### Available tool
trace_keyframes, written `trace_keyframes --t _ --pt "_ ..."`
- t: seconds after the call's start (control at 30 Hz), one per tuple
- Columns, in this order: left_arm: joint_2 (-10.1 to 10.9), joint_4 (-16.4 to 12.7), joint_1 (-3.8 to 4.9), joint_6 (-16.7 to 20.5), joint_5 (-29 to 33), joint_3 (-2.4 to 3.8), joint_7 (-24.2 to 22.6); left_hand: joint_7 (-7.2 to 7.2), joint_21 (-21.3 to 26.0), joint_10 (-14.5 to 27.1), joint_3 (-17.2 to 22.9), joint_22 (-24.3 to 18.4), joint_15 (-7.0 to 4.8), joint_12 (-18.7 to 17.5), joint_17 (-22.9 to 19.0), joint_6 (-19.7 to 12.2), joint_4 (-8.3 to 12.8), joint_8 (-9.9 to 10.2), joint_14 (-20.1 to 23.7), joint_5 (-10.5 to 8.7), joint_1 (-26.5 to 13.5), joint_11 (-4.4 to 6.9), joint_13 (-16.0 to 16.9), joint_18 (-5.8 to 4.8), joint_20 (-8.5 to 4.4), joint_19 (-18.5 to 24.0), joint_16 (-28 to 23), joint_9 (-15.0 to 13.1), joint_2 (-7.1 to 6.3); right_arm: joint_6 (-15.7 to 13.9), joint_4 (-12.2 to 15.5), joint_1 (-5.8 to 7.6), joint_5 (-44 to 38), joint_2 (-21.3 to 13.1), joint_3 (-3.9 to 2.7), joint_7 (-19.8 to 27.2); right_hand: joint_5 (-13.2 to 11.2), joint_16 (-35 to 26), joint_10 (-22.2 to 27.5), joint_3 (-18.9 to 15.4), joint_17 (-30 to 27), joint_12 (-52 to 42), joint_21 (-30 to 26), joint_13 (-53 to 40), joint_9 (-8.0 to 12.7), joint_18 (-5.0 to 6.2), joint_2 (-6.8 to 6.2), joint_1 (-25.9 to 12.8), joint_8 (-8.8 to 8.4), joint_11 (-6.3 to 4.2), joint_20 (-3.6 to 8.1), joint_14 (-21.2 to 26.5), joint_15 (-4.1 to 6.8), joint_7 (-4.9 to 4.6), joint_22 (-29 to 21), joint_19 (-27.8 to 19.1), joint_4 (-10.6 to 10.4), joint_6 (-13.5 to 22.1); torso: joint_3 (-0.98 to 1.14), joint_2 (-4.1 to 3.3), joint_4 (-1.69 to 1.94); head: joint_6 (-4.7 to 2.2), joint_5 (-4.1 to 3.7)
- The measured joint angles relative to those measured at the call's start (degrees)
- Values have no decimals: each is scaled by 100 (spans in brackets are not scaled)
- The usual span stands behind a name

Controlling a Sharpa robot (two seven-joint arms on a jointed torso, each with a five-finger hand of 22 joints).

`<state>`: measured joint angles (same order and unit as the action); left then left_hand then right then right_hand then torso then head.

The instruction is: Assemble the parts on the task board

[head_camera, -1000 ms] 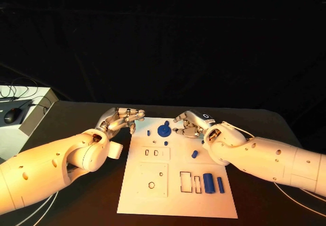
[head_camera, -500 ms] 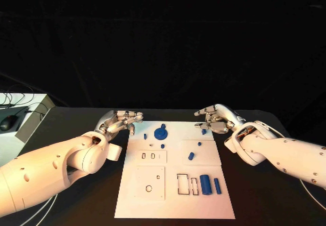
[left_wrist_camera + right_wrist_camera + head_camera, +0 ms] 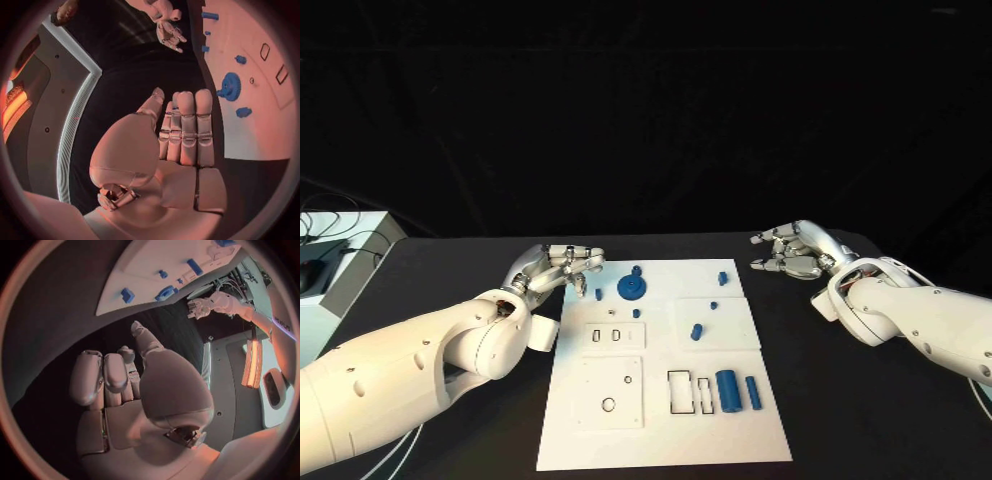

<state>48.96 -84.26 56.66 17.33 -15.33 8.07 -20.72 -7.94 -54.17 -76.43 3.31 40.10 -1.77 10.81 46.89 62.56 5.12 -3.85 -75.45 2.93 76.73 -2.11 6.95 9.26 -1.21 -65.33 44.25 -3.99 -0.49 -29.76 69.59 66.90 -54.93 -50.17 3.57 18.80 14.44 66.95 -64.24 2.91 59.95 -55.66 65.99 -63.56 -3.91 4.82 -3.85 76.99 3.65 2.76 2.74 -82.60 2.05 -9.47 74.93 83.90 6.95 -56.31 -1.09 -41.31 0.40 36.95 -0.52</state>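
Observation:
The white task board lies in the middle of the black table. A blue gear stands near its far edge, with small blue parts scattered around it. A blue cylinder and a thin blue bar lie beside two rectangular slots. My left hand hovers at the board's far left corner, fingers extended and holding nothing. My right hand is off the board's far right corner, also holding nothing. In the left wrist view, the left hand sits beside the gear. The right wrist view shows the right hand.
A white box with cables stands at the table's left edge. Bare black table lies on both sides of the board.
My right hand has moved off the board's far side to the right. A small blue part now shows where it was. The camera view has shifted too.

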Motion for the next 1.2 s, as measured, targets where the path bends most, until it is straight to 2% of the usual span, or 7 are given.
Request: trace_keyframes --t 0.17,0.23,0.43,0.53,0.73,0.97,1.2 --pt "-19 11 -15 -34 -5 0 -8 1 -60 109 -46 90 -7 318 83 -2 17 0 36 0 0 26 241 -7 -33 34 102 0 0 160 -373 -128 74 188 5 44 1 0 36 -48 54 -3 0 27 0 0 -53 53 0 4 0 0 0 -23 0 0 -47 113 29 -13 -24 22 14" --pt "-24 19 -24 -44 -6 1 -11 16 -102 250 -80 141 -36 570 143 13 50 0 65 0 0 40 462 -10 -54 56 190 0 0 232 -471 -160 80 268 8 46 1 0 37 -70 78 -47 0 34 0 0 -76 76 0 3 -11 0 0 -28 -1 10 -70 119 37 -16 -27 42 25" --pt "-61 34 -51 -70 -8 2 -15 31 -101 418 -104 186 -37 1008 152 9 75 0 66 0 18 65 807 -10 -63 65 207 0 18 536 -738 -207 52 510 9 26 185 44 37 -78 157 -175 114 -18 0 0 -91 91 0 3 -21 -20 -20 -26 -1 21 -77 122 31 -20 -1 56 26" --pt "-58 31 -54 -79 -9 2 -16 32 -102 578 -121 208 -37 1408 181 9 58 0 66 0 18 82 1137 -11 -63 65 251 0 18 681 -834 -237 14 617 13 7 255 93 8 -134 195 -249 182 -77 0 0 -91 91 0 33 -21 -20 -20 -19 -1 21 -69 129 26 -25 7 55 36" --pt "-29 26 -56 -86 -10 2 -16 51 -121 894 -134 247 -56 2101 240 -10 72 0 86 0 18 87 1719 -12 -62 65 363 0 18 868 -937 -273 -46 784 18 -31 308 118 -45 -156 222 -315 223 -135 0 0 -84 84 0 21 -21 -20 -20 -16 -2 21 -78 127 26 -31 15 79 14" --pt "-6 12 -57 -87 -11 2 -16 51 -124 958 -134 268 -37 2229 241 -10 72 0 105 0 18 78 1833 -43 -62 65 368 0 18 993 -982 -274 -66 883 18 -72 332 144 -77 -180 243 -372 261 -176 0 0 -5 65 0 10 -21 -20 -20 6 -3 21 -54 23 16 -31 27 106 15" --pt "13 -4 -57 -87 -13 2 -12 51 -124 979 -133 280 -37 2264 247 -10 72 0 105 0 18 99 1852 -46 -62 65 406 0 18 1104 -1023 -275 -82 964 17 -122 332 144 -107 -211 250 -373 289 -202 0 0 55 6 0 0 -21 -20 -20 20 2 21 -23 -12 19 -29 18 115 44"
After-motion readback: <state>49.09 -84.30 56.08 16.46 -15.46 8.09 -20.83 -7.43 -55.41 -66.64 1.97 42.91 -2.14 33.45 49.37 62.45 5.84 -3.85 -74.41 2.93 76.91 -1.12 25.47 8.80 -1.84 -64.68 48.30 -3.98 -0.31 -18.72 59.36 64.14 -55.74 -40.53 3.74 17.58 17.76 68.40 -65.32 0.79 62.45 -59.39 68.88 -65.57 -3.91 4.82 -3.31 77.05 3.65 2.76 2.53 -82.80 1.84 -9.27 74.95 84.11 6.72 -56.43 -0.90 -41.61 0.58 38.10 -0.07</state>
